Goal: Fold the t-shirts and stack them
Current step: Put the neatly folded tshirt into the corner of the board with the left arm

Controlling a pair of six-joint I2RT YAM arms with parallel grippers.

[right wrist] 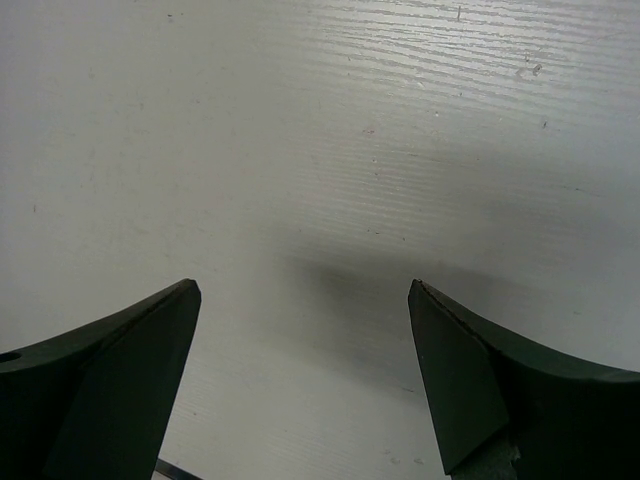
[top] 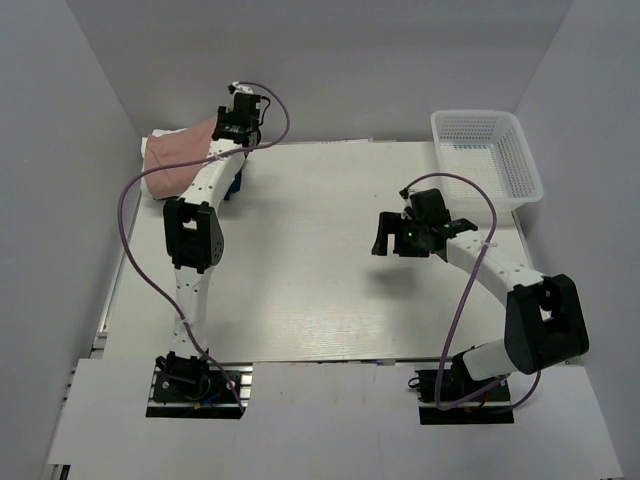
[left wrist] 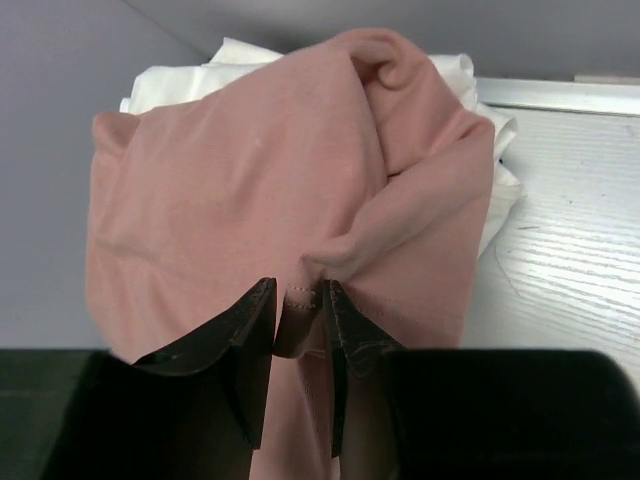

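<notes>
Pinching a fold of pink shirt, your left claw holds little; right claw gapes empty. Limp, light: grip deeper.

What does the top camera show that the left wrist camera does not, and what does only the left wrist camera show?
Only the top view: the white basket at the far right corner, and the right gripper open above the table. Only the left wrist view: the left gripper closed on a fold of the pink shirt, with hem stitching visible between the fingers. Both: the pink shirt lying on the white shirts at the table's far left, with the left arm reaching to it.
</notes>
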